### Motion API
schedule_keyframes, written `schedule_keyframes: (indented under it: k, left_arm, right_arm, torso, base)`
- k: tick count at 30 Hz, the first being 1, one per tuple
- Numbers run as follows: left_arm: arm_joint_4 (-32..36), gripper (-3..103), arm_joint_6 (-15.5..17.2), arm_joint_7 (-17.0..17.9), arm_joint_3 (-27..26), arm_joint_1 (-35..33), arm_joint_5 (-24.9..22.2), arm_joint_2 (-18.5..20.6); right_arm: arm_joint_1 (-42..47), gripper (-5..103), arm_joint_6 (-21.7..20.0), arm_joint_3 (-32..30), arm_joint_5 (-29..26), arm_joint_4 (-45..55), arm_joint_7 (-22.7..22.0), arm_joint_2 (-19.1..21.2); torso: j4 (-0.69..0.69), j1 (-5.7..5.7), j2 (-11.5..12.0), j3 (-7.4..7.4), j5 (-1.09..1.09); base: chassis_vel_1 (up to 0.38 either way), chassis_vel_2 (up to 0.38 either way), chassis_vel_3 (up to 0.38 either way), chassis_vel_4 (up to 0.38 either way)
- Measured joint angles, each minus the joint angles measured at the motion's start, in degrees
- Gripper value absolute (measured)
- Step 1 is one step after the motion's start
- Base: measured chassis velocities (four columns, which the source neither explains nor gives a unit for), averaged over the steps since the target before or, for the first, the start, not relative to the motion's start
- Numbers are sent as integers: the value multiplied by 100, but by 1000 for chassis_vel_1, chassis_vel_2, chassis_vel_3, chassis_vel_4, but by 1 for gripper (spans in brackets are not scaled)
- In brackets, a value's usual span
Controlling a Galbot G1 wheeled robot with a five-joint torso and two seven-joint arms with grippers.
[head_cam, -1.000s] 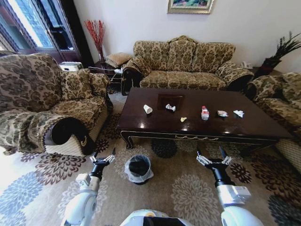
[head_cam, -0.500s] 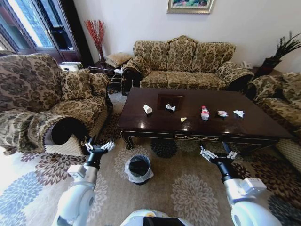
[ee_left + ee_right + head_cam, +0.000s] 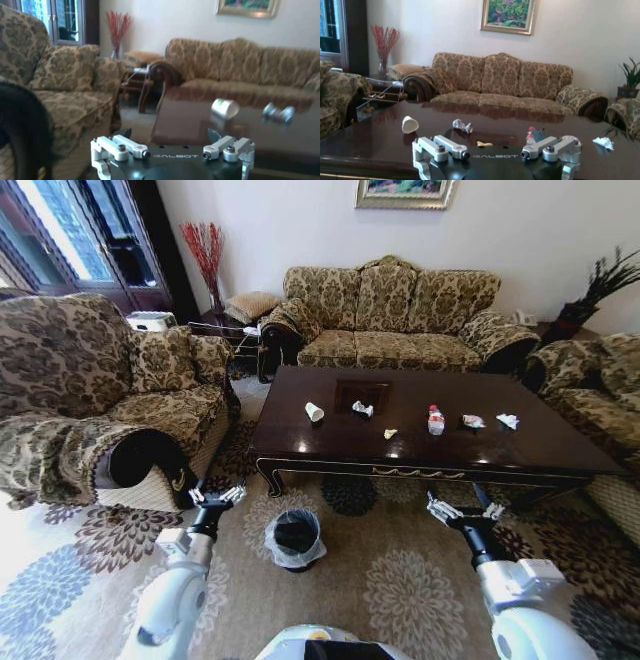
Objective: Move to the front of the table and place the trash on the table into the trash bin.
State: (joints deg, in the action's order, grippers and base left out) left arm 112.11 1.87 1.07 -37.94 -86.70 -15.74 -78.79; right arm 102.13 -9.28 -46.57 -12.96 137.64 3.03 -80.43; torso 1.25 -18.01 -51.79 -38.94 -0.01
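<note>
The dark glossy table (image 3: 520, 450) stands ahead of me, beyond a strip of carpet. The trash lies in a row on it: a white paper cup (image 3: 314, 412), a shiny wrapper (image 3: 362, 409), a yellow scrap (image 3: 390, 433), a small bottle (image 3: 436, 420), another wrapper (image 3: 473, 421) and a white tissue (image 3: 508, 421). The black trash bin (image 3: 296, 537) with its pale bag stands on the carpet by the table's near left side. My left gripper (image 3: 217, 496) hangs open left of the bin. Over the carpet to the right, my right gripper (image 3: 465, 507) is open. Both are empty and short of the table.
An armchair (image 3: 110, 400) stands at the left, close to my left arm. A sofa (image 3: 390, 315) lies behind the table and another armchair (image 3: 600, 380) at the right. Patterned carpet (image 3: 390, 580) lies open between bin and right arm.
Both arms have moved only a little: the left gripper shifted slightly, the right gripper shifted right. Table, trash and bin have not moved.
</note>
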Motion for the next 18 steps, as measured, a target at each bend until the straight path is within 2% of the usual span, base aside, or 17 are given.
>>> schedule_keyframes:
  k: [1, 4, 5, 8, 10, 13, 14, 16, 17, 18]
  left_arm:
    - [0, 100, 0, 0, 0, 0, 0, 0]
    - [-927, 100, -100, 3, 200, 350, 145, -48]
    - [-927, 100, -100, 3, 200, 350, 145, -48]
    - [-1696, 100, 98, 3, 542, 592, -65, -47]
    - [-1951, 100, 144, 3, 664, 687, -120, -51]
    - [-2419, 100, 181, 3, 855, 917, -176, -55]
    - [-2809, 100, 193, 6, 982, 1133, -210, -63]
    - [-3031, 100, 193, 9, 1047, 1254, -213, -66]
    - [-3524, 100, 177, 18, 1189, 1549, -217, -92]
    - [-3524, 100, 177, 18, 1189, 1549, -217, -92]
  right_arm:
    - [0, 100, 0, 0, 0, 0, 0, 0]
    - [16, 100, 46, 1, -15, 8, 2, -1]
    - [16, 100, 46, 1, -15, 8, 2, -1]
    - [5, 100, 37, 20, -52, 68, -53, 17]
    - [10, 100, 30, 15, -66, 91, -91, 25]
    - [56, 100, 26, -54, -96, 132, -151, 26]
    - [106, 100, 27, -116, -113, 155, -179, 7]
    - [137, 100, 30, -144, -118, 166, -199, -11]
    - [219, 100, 58, -198, -122, 175, -262, -58]
    - [219, 100, 58, -198, -122, 175, -262, -58]
  torso:
    - [0, 0, 0, 0, 0]
    - [0, 0, 0, 0, 1]
    - [0, 0, 0, 0, 1]
    - [1, 0, 0, 0, 1]
    - [2, 0, 0, 0, 0]
    - [2, 0, 0, 0, 2]
    - [1, 0, 0, 0, 1]
    - [0, 0, 0, 0, 1]
    - [0, 0, 0, 0, 1]
    - [0, 0, 0, 0, 1]
  base:
    - [0, 0, 0, 0]
    - [0, 0, 0, 0]
    - [0, 0, 0, 0]
    - [0, 0, 0, 0]
    - [0, 0, 0, 0]
    - [0, 0, 0, 0]
    - [0, 0, 0, 0]
    - [0, 0, 0, 0]
    - [0, 0, 0, 0]
    - [0, 0, 0, 0]
